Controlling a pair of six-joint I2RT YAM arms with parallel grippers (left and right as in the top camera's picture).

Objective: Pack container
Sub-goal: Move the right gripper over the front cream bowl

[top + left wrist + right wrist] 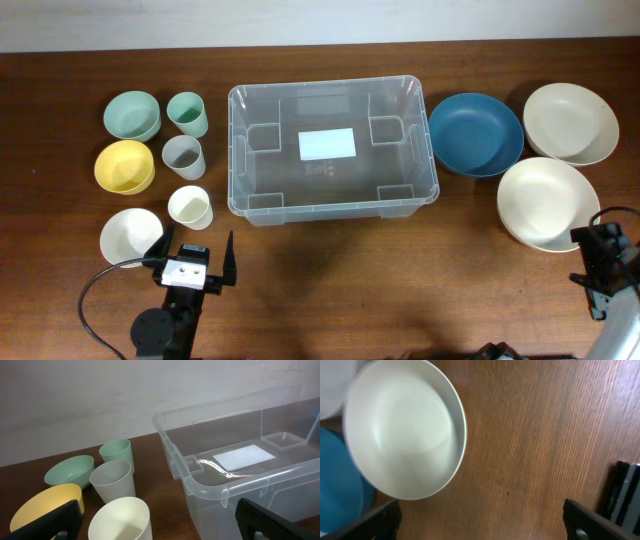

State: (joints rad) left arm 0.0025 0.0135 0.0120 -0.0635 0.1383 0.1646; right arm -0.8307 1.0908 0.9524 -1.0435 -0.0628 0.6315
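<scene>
White cup (122, 519) nearest left wrist, container (392, 165) whole only overhead

A big see-through container (200, 483) sits on the brown wooden surface (148, 458), with a white label (243, 456) on its bottom. Left of it stand three cups in a row: a green cup (116, 452) at the back, a grey cup (114, 480) in the middle and a white cup (122, 520) at the front. Further left are a green bowl (70, 470) and a yellow bowl (42, 505). Two black jaws show in the bottom corners, wide apart and holding nothing. A pale wall (75, 400) is behind.
</scene>
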